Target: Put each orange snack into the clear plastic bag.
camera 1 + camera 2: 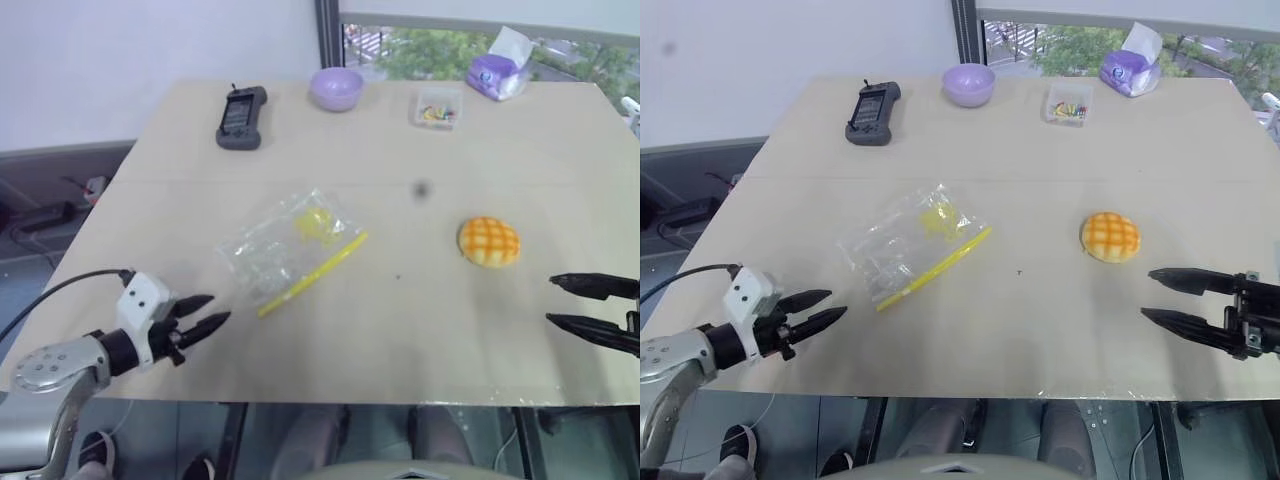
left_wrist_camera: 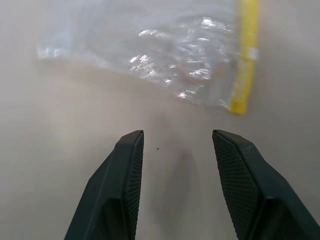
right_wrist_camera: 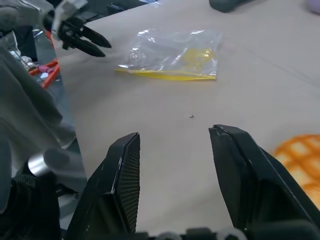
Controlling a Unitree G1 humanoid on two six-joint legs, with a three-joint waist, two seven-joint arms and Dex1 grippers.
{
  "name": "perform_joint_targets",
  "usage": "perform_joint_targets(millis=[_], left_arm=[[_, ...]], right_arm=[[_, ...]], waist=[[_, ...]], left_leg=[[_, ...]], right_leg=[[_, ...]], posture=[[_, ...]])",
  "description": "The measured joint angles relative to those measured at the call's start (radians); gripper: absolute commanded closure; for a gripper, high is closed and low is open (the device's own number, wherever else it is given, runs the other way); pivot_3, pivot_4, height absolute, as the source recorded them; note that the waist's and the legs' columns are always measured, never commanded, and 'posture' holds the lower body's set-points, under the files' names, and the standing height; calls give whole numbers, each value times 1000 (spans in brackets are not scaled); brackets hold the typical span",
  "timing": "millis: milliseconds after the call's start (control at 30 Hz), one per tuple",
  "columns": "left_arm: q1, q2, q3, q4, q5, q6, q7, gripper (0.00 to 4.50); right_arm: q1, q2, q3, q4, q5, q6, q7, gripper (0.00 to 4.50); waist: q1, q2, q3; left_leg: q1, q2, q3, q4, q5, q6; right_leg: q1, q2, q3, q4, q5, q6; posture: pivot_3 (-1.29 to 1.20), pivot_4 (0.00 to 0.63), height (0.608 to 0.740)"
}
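The worktop [image 1: 400,330] is a broad, smooth, pale beige slab, flat and matte, with little to snag on.

On it, near the front-left, lies the clear plastic bag [image 1: 285,245]: thin crinkled film, glossy where it catches light, lying flat and empty with a yellow printed patch inside and a stiffer yellow seal strip along the edge facing the front. It looks nearly weightless, floppy and slick; a pinch on the bare film would likely slide or crumple, so the seal strip, or the lip just behind it, looks the firmer place to hold and lift the mouth open.

Well to the right of the bag sits the orange snack [image 1: 489,241], a round dome with a criss-cross grid top, orange-yellow and probably soft and light. It should take a gentle squeeze across its widest part, low on the sides; a hard pinch might dent it.

The left end effector [image 1: 200,315] hovers just front-left of the bag, fingers spread, empty. The right end effector [image 1: 1165,297] waits far right of the bag, just in front of the snack, also spread and empty.
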Motion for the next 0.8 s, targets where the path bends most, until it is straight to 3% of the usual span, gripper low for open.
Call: perform_joint_targets(millis=[200,300,800], left_arm=[[-166,-139,27,-14,-253,407,233,2200],[-228,-218,55,0,-324,493,324,2200],[-383,-385,98,112,-459,575,557,2200]], right_arm=[[-6,0,5,-2,0,0,-13,2119],[-7,0,5,-2,-1,0,-20,2119],[-3,6,5,-5,-3,-2,-48,2119]], waist=[[1,0,0],[1,0,-1],[7,4,-6]], left_leg=[[0,0,-3,2,0,0],[1,0,-2,2,0,-1],[1,-1,-1,3,0,-1]], right_leg=[[0,1,-2,3,0,0],[0,1,-1,3,0,0],[1,1,-1,3,0,0]], posture=[[0,150,740],[0,150,740],[0,150,740]])
